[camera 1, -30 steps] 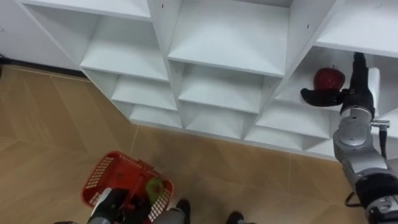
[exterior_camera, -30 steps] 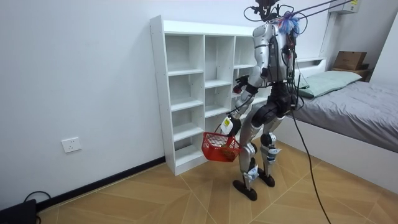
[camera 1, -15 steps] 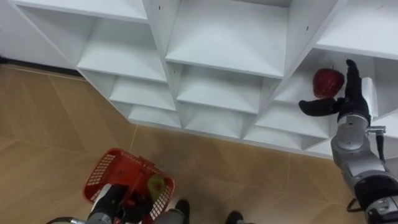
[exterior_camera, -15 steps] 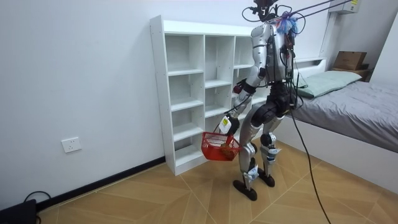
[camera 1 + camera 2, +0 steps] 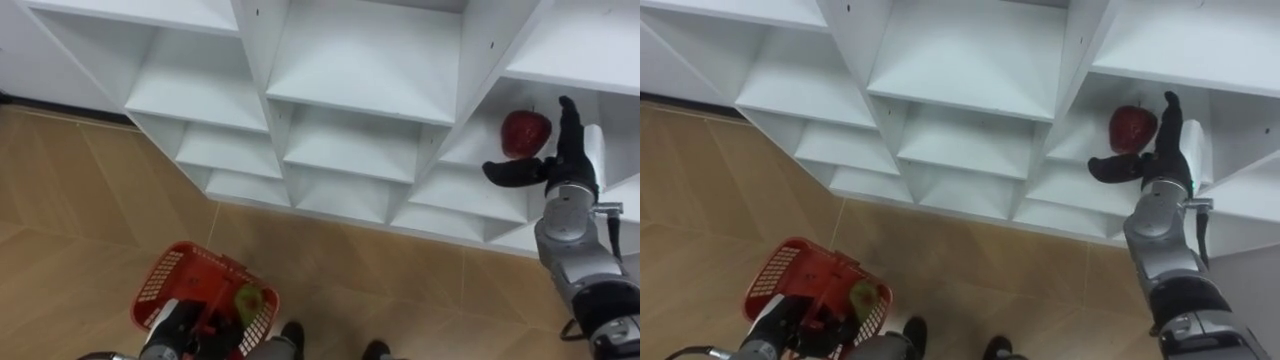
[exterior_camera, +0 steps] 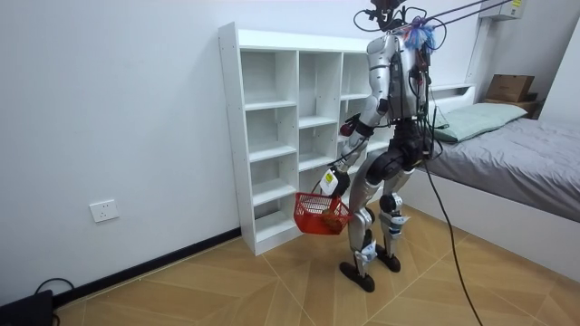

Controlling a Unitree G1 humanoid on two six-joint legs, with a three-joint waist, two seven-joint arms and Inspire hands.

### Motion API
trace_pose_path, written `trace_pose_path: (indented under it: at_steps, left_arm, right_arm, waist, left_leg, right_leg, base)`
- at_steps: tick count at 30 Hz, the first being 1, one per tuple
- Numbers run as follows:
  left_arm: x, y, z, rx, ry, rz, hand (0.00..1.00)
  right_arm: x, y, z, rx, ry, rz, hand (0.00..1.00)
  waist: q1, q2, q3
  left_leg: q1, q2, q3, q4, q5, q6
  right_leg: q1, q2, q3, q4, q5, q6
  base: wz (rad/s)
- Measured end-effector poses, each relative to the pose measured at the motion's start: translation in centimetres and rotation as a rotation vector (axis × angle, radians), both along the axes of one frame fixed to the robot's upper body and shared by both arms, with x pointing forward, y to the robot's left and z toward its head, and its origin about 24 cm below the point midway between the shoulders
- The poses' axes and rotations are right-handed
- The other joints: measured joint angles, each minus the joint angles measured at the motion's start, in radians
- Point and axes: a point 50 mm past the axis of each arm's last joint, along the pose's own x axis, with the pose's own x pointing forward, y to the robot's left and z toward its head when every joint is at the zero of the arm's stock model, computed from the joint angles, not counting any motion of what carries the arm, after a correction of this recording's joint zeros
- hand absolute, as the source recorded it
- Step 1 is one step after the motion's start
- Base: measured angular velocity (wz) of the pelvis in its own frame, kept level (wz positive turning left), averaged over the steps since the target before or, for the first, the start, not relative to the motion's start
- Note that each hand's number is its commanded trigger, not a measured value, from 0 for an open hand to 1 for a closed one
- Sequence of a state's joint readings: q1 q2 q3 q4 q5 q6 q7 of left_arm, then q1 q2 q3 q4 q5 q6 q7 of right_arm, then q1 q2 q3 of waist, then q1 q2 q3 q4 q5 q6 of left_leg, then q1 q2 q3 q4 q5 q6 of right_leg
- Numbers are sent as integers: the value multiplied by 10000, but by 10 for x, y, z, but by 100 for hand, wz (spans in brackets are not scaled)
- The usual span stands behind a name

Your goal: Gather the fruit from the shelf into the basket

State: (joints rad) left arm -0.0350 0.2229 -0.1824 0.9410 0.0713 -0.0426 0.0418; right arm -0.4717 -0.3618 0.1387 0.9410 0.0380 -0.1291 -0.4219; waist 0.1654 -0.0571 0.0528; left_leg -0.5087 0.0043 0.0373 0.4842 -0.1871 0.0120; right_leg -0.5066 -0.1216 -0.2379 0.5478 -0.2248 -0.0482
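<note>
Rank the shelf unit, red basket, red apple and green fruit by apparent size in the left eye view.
1. shelf unit, by far the largest
2. red basket
3. red apple and green fruit look alike; the fruit is half hidden in the basket, so they are left unranked.

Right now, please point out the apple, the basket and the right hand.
apple (image 5: 526, 133), left eye view, on its red skin.
basket (image 5: 157, 281), left eye view, on its left mesh wall.
right hand (image 5: 560, 168), left eye view, on the palm.

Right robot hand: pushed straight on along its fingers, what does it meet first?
Probably the red apple, sitting between the thumb and fingers of the right robot hand; depth is unclear.
</note>
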Motion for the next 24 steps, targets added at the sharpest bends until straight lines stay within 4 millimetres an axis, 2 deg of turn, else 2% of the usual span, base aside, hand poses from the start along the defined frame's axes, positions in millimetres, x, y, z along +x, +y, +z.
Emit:
trace_pose_path:
  at_steps: [10,24]
  left_arm:
    - [-1,-2,-1,115,4,-109,100]
    - [4,-4,1,143,-118,-220,100]
  right_arm:
    - [0,3,-6,-73,506,387,0]
    - [7,6,2,-265,383,486,0]
  waist:
    - [37,-12,7]
    - [77,-16,10]
  left_leg:
    - [117,-18,84,-72,-1,2]
    - [139,-5,163,-216,2,5]
  right_leg:
    - [-11,6,169,39,-4,9]
    - [-24,35,191,-97,13,31]
  base:
    - [-3]
    - [0]
